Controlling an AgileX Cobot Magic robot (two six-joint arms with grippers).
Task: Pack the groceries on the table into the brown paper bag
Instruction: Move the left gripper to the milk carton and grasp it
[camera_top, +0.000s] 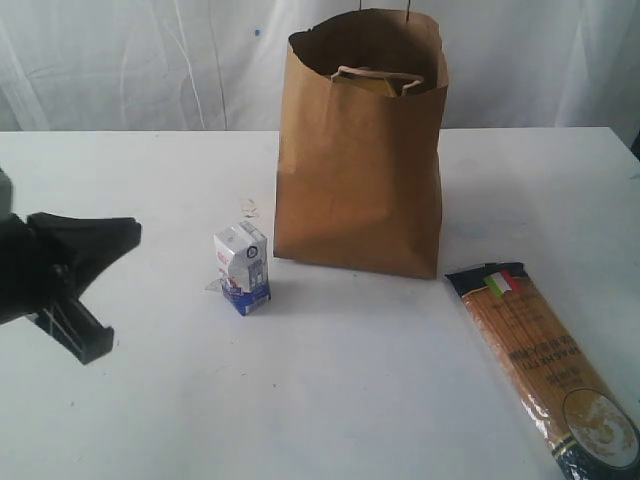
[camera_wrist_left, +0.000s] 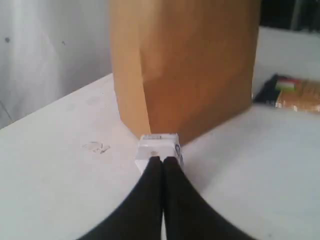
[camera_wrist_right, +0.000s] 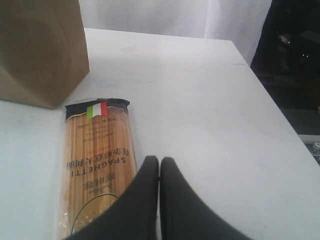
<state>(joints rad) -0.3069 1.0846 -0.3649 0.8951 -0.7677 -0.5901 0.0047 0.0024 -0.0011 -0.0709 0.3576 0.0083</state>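
Observation:
The brown paper bag (camera_top: 360, 150) stands upright at the middle back of the table (camera_top: 350, 400), and something yellow shows inside its mouth. A small white-blue carton (camera_top: 243, 268) stands just left of the bag; it also shows as the carton (camera_wrist_left: 159, 147) in front of the bag (camera_wrist_left: 190, 65). My left gripper (camera_top: 135, 233) is shut and empty, left of the carton and apart from it, with the same gripper (camera_wrist_left: 162, 160) pointing at it. A long spaghetti packet (camera_top: 548, 370) lies at the right. My right gripper (camera_wrist_right: 159, 161) is shut and empty beside the spaghetti packet (camera_wrist_right: 97, 160).
Tiny white crumbs (camera_top: 249, 208) lie behind the carton. A white curtain (camera_top: 130, 60) hangs behind the table. The table's right edge (camera_wrist_right: 270, 100) drops off beside dark equipment.

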